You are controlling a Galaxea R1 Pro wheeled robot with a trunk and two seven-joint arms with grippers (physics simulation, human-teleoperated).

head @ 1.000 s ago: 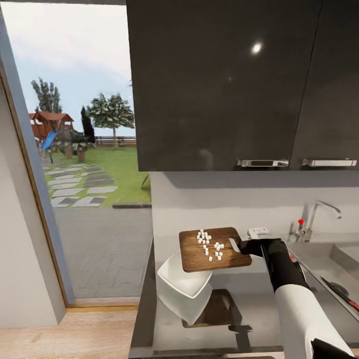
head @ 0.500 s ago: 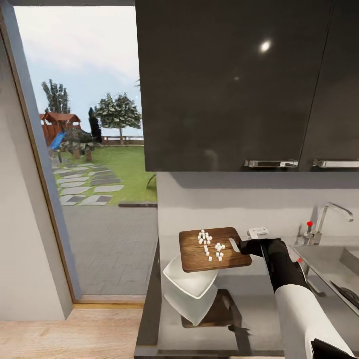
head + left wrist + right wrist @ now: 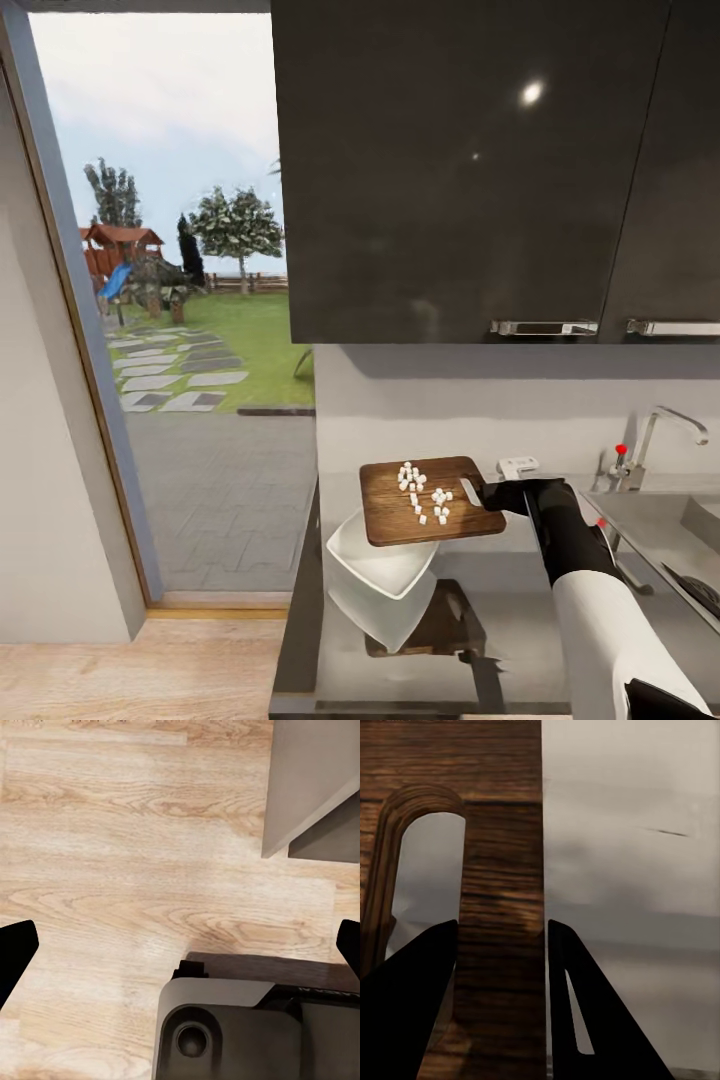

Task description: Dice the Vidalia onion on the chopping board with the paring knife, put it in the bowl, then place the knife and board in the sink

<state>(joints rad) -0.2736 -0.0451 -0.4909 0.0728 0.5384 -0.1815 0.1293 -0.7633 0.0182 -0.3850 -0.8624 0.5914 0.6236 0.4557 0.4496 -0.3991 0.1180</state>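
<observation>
While the right gripper [image 3: 486,491] pinches the handle end of 1 dark-grained wooden chopping board [image 3: 425,500], it's held level above 1 squarish white bowl [image 3: 378,562] on the glossy countertop [image 3: 520,620]. Roughly 20 small white onion cubes [image 3: 422,490] sit on top. The left gripper [image 3: 180,945] is spread wide over plank flooring [image 3: 112,870].

bench [image 3: 520,600] lying bare in front of bowl [image 3: 378,563] | chopping board [image 3: 428,499] hanging over bowl, blocking access from above | wall cabinets [image 3: 480,170] crowding overhead | faucet [image 3: 655,440] standing at right
</observation>
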